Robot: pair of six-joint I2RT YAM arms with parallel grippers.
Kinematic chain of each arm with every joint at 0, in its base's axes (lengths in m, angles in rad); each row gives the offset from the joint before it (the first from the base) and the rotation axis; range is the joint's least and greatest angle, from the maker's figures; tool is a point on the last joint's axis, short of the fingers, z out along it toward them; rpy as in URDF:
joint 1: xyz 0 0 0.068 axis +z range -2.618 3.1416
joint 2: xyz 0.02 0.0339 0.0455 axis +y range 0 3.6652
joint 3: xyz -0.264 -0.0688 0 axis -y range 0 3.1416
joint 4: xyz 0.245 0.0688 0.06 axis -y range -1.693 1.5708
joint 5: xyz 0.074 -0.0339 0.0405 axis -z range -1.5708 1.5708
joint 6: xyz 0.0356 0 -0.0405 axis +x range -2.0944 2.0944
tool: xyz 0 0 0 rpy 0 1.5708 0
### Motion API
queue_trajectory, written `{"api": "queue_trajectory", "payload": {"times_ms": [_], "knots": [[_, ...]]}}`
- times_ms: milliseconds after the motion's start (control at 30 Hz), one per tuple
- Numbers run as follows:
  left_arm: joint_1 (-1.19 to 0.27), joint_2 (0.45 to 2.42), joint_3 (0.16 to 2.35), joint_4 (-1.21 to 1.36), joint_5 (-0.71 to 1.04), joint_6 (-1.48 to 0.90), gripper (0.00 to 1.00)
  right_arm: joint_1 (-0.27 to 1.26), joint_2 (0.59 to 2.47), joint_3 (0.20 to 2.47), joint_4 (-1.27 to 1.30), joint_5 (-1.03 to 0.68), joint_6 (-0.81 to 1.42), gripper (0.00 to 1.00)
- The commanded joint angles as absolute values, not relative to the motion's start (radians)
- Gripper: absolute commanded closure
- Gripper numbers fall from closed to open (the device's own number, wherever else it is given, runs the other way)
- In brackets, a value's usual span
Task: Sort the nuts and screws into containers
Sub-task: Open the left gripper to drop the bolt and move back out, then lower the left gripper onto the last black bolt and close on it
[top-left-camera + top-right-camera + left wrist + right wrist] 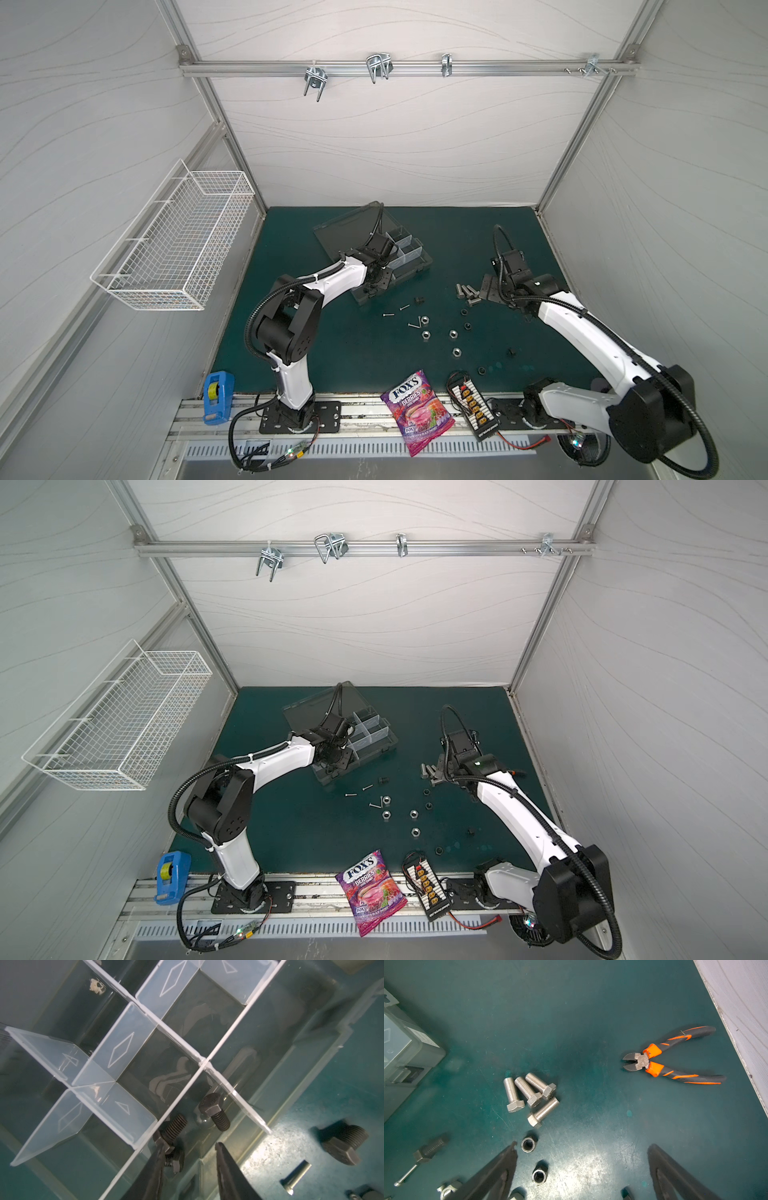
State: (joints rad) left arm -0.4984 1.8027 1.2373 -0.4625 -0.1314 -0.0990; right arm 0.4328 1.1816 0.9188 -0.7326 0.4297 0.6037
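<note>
your left gripper hangs with its jaws apart, gripping nothing, over a compartment of the organizer box at 12 o'clock on the mat; black bolts lie inside. your right gripper gapes wide. silver hex bolts lie at 4 o'clock from the box, silver nuts at 5 o'clock.

Open smoky-grey plastic organizer box holding black hex bolts; four silver hex bolts clustered at its 4 o'clock, silver hexagonal nuts scattered at 5.
</note>
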Motion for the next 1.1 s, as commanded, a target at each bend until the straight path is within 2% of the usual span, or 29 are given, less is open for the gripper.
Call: {"api": "queue_trajectory", "payload": {"times_ms": [0,300,600,1067], "knots": [[-0.505,1.734,1.237,-0.442,-0.092,-0.12,0.55,0.437,1.171,0.917,-0.736,0.435,0.615,0.01],[-0.635,1.713,1.231,-0.388,-0.043,-0.085,0.43,0.437,1.174,0.916,-0.735,0.435,0.617,0.01],[-0.742,1.843,1.3,-0.39,-0.017,-0.036,0.42,0.437,1.172,0.92,-0.743,0.438,0.617,0.01],[-0.75,1.98,1.363,-0.398,-0.037,-0.029,0.42,0.437,1.167,0.928,-0.746,0.439,0.614,0.01]]}}
